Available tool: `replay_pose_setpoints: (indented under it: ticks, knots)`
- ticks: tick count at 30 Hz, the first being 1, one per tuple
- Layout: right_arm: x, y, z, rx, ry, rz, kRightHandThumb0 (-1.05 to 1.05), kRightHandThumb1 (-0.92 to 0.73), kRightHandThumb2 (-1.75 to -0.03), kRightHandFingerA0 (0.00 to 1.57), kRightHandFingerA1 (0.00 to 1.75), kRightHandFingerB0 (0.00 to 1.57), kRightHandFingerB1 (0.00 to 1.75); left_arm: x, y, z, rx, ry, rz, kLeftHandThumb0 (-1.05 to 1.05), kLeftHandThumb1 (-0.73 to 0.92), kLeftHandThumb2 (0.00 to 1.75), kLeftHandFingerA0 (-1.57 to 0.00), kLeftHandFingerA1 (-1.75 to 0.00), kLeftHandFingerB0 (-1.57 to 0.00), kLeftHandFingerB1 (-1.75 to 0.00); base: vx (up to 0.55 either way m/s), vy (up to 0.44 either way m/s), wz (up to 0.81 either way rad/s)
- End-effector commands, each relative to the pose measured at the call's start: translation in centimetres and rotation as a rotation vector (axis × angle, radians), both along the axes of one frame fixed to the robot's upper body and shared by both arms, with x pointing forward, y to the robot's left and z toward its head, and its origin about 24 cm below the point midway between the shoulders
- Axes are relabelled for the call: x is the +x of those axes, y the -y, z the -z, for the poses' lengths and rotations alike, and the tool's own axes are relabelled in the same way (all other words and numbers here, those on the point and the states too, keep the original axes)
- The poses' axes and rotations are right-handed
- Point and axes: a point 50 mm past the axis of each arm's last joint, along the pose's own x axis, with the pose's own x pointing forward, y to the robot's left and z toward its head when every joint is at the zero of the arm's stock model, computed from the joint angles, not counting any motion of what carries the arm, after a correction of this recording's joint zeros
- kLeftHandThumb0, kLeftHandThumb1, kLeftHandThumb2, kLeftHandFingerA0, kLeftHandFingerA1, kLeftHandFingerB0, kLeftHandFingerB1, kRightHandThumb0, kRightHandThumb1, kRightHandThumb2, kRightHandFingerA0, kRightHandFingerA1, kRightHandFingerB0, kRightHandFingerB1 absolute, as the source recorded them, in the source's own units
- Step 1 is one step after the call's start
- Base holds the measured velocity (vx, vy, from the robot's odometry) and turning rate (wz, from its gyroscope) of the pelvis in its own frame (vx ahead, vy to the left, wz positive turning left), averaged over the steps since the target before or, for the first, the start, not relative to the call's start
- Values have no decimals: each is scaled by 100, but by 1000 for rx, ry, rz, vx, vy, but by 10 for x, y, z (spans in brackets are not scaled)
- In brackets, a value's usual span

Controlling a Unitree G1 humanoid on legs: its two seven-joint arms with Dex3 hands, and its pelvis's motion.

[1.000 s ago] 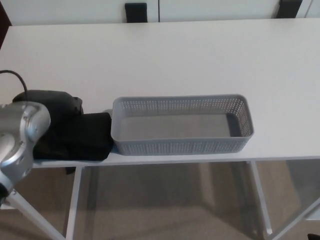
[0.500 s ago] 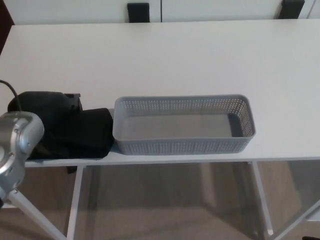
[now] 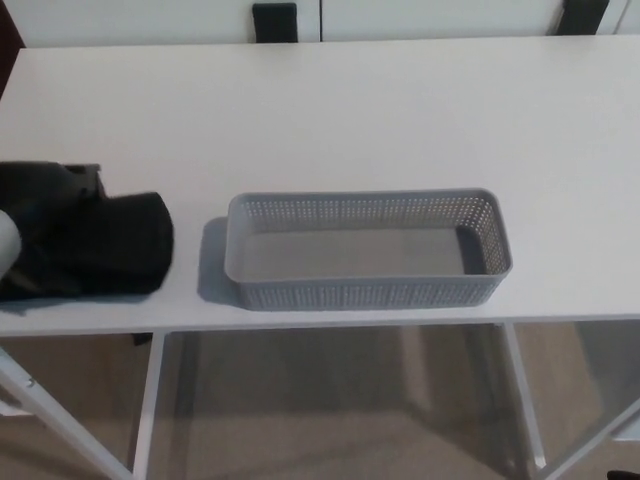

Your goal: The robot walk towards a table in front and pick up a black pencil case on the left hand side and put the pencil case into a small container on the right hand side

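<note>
Black against the white tabletop [image 3: 330, 120], the left robot hand [image 3: 45, 215] enters at the picture's left edge, mixed with the soft black fabric pencil case [image 3: 115, 250]; hand and case blur into one dark mass, so whether the fingers clamp the case or merely lie on it cannot be told; the case sits near the tabletop's front edge; to the hand's right, apart from the case, stands the empty grey perforated plastic container [image 3: 365, 250]; the right robot hand does not show.
</note>
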Motion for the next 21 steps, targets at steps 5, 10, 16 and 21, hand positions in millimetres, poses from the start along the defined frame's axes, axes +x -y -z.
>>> replay_pose_setpoints:
  ticks: [5,10,16,21]
  knots:
    - [1,8,-2,-21,-10,22,-20,-67,-59,56,53,44,47,12,-6,-67,-109,127,11,-34,92,64,-62,-175,-39,-148,0,0,0]
    - [0,9,-1,-30,-22,18,-21,-68,-59,57,53,44,46,15,35,-95,-128,185,124,-24,83,58,-67,-173,-41,-136,0,0,0]
    - [3,9,-1,-44,-30,1,-21,-68,-59,57,53,44,46,14,92,-117,-195,199,253,-21,83,60,-60,-173,-55,-124,0,0,0]
    - [2,7,0,-36,-41,2,-22,-69,-60,56,52,44,46,13,138,-119,-265,170,320,-20,80,59,-62,-166,-66,-91,0,0,0]
